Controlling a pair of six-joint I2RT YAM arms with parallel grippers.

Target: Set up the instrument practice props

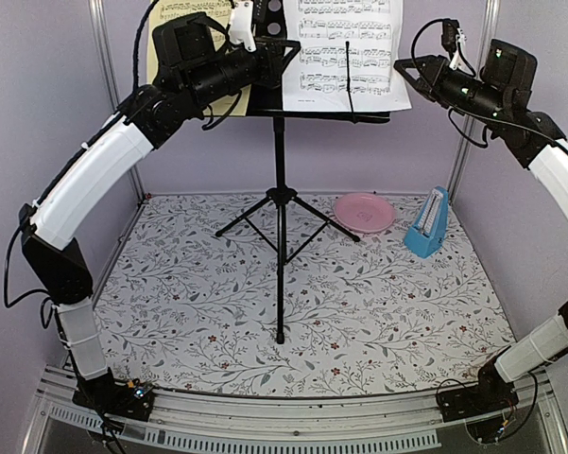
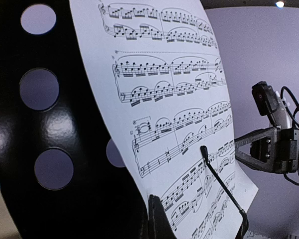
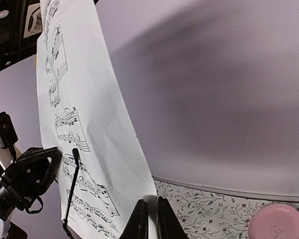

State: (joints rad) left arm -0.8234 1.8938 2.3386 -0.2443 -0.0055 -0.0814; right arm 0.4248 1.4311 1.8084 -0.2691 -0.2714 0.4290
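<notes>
The black music stand [image 1: 280,189] stands on its tripod mid-table. Its perforated desk [image 2: 54,129] carries a pale-yellow sheet [image 1: 155,57], mostly hidden behind my left arm, and a white sheet [image 1: 350,38] of printed music on the right half. A thin black retainer arm [image 1: 348,76] lies across the white sheet. My left gripper [image 1: 285,49] is shut on the white sheet's [image 2: 164,74] left edge; one finger [image 2: 161,219] shows in front of the paper. My right gripper [image 3: 151,201] is closing on the sheet's [image 3: 89,99] right edge. The blue metronome [image 1: 428,225] stands at the table's right rear.
A pink round plate [image 1: 364,212] lies behind the stand's right leg, left of the metronome. The tripod legs [image 1: 246,219] spread over the floral tablecloth. Purple walls close in the back and both sides.
</notes>
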